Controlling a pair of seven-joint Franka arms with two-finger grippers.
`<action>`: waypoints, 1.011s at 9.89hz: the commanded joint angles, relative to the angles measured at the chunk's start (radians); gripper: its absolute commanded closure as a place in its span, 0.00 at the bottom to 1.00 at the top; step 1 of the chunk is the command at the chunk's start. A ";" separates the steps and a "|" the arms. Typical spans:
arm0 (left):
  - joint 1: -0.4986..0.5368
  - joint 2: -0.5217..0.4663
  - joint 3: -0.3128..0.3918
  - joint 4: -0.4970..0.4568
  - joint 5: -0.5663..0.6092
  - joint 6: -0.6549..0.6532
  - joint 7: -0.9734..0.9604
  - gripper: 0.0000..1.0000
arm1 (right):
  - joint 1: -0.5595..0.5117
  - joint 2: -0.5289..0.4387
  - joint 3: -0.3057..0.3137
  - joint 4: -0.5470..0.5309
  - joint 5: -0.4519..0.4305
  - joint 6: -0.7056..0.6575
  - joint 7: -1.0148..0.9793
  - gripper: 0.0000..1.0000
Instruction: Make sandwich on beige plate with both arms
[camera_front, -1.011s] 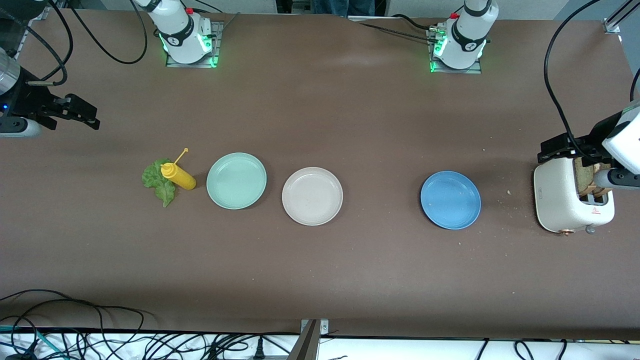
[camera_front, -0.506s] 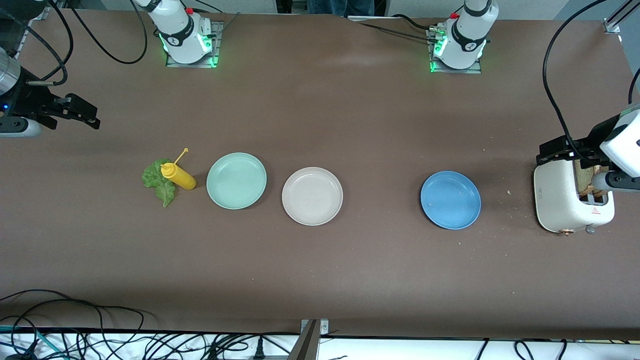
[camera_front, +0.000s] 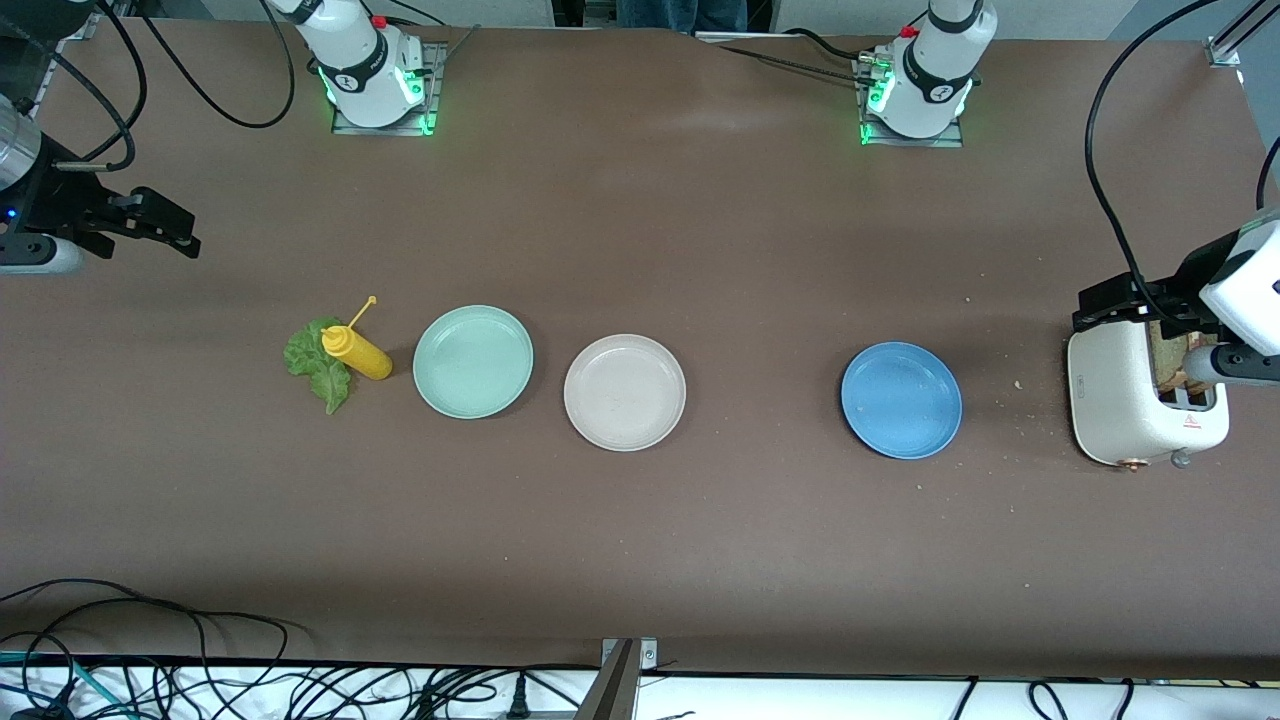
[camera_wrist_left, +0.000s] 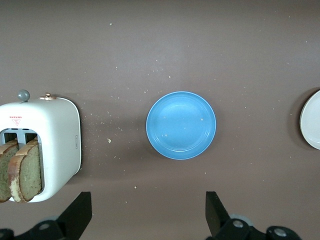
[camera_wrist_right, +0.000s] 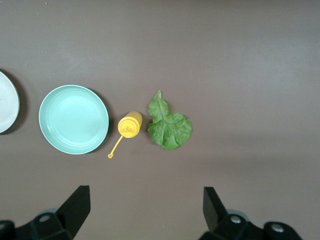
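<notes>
The beige plate (camera_front: 624, 392) sits bare near the table's middle; its rim (camera_wrist_left: 312, 120) shows in the left wrist view and its edge (camera_wrist_right: 6, 109) in the right wrist view. Two toasted bread slices (camera_wrist_left: 22, 170) stand in the slots of a white toaster (camera_front: 1120, 400) at the left arm's end. A green lettuce leaf (camera_front: 315, 365) lies flat on the table toward the right arm's end. My left gripper (camera_front: 1100, 303) hangs open and bare over the toaster's edge. My right gripper (camera_front: 170, 228) waits open over the right arm's end of the table, holding nothing.
A mint-green plate (camera_front: 473, 361) lies beside the beige plate, toward the right arm's end. A yellow squeeze bottle (camera_front: 357, 352) lies against the lettuce. A blue plate (camera_front: 901, 400) sits between the beige plate and the toaster. Crumbs dot the table around the toaster.
My left gripper has stayed over the toaster. The right arm and everything on the table have stayed put.
</notes>
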 joint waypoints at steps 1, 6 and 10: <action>0.001 -0.008 0.001 -0.013 -0.017 0.013 0.007 0.00 | 0.001 -0.005 -0.003 0.004 0.017 -0.013 0.008 0.00; 0.004 -0.006 0.001 -0.016 -0.049 0.017 0.016 0.00 | 0.001 -0.005 -0.003 0.004 0.017 -0.014 0.008 0.00; 0.004 -0.001 0.001 -0.016 -0.049 0.020 0.025 0.00 | 0.001 -0.005 -0.003 0.004 0.017 -0.013 0.008 0.00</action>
